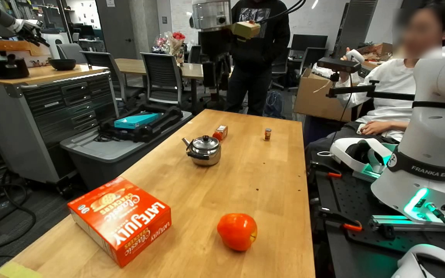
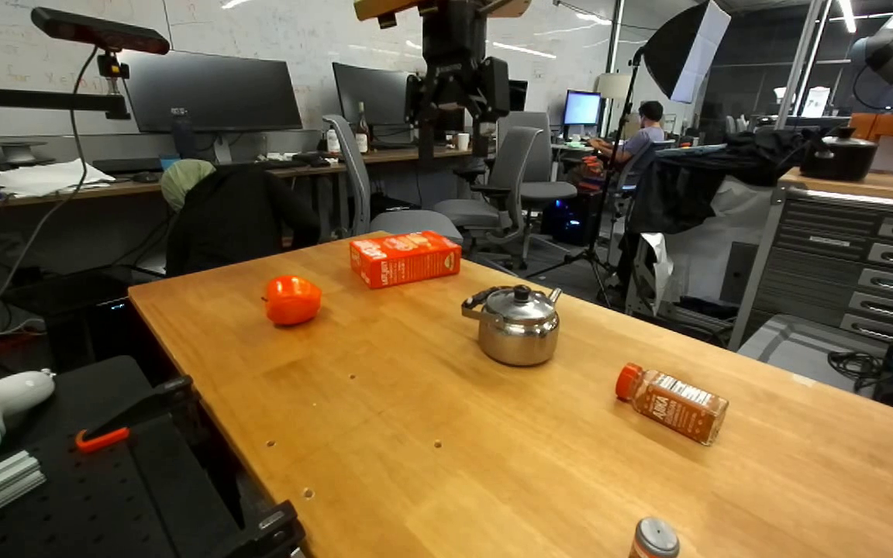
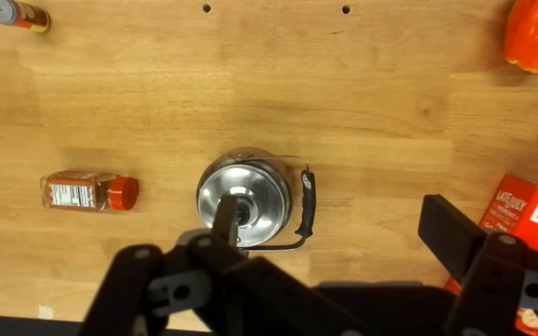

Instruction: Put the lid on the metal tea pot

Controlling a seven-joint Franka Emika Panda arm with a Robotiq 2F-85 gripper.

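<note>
The metal tea pot [image 1: 206, 159] stands upright on the wooden table; it also shows in an exterior view [image 2: 518, 342] and in the wrist view [image 3: 286, 183]. The silvery lid [image 2: 522, 304], with a black centre knob, sits on top of the pot and appears seated; it shows too in an exterior view [image 1: 206, 143] and in the wrist view [image 3: 260, 189]. The pot's black-gripped handle [image 3: 308, 204] is swung to one side. My gripper [image 3: 329, 205] is open and empty, high above the table. In the wrist view, one finger overlaps part of the lid and hides the spout.
A red cracker box [image 1: 126, 216] and a red-orange ball-like fruit [image 1: 237, 231] lie on the table. A spice bottle with a red cap [image 2: 679, 403] lies on its side near the pot. A small jar [image 1: 267, 134] stands near the table's end.
</note>
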